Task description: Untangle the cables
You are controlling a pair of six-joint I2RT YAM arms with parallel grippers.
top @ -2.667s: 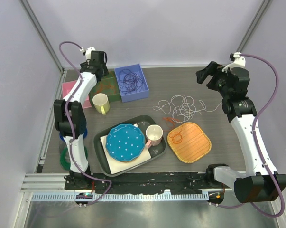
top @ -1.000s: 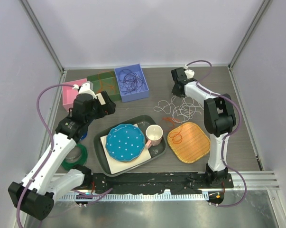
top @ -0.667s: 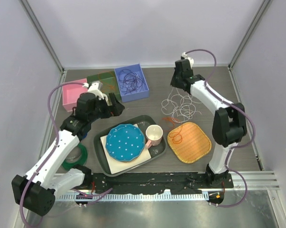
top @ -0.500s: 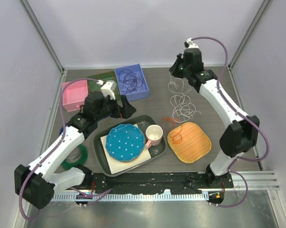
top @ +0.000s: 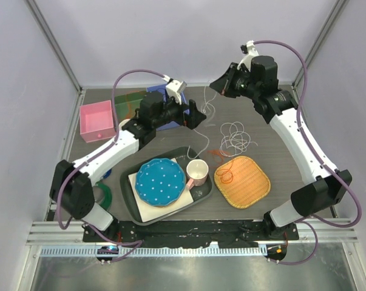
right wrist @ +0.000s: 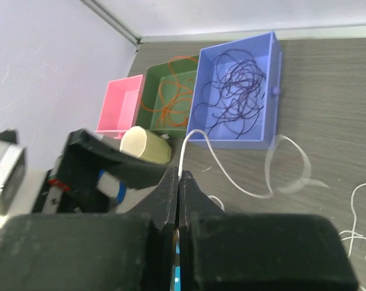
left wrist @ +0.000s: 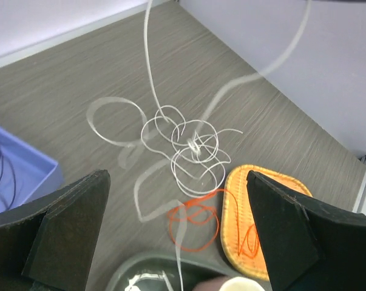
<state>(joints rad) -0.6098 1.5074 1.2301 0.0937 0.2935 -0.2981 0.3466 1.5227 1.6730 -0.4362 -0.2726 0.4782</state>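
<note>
My right gripper [top: 214, 86] [right wrist: 181, 177] is shut on one strand of the white cable [right wrist: 231, 179], held high above the table's back. The strand hangs free in the air, apart from the white tangle [top: 237, 139] [left wrist: 189, 142] on the table. An orange cable [top: 222, 154] [left wrist: 195, 221] runs from beside the tangle onto the orange mat [top: 242, 180]. My left gripper [top: 195, 114] [left wrist: 176, 242] hovers open over the table, near the hanging strand, with nothing between its fingers [left wrist: 67, 224]. Dark purple cables [right wrist: 237, 85] lie in the blue box [right wrist: 264, 130].
A green box [right wrist: 170, 100] holds orange cables, with a pink box [top: 98, 120] to its left. A pale mug [right wrist: 145, 145] lies near them. The dark tray [top: 204, 193] carries a blue dotted plate [top: 161, 180] and a pink mug [top: 196, 171]. Flat rings [top: 101, 194] lie at the left edge.
My right gripper has lifted from the tangle up and back, pulling a white strand with it. My left arm has swung from the left side to the middle, jaws still open.
</note>
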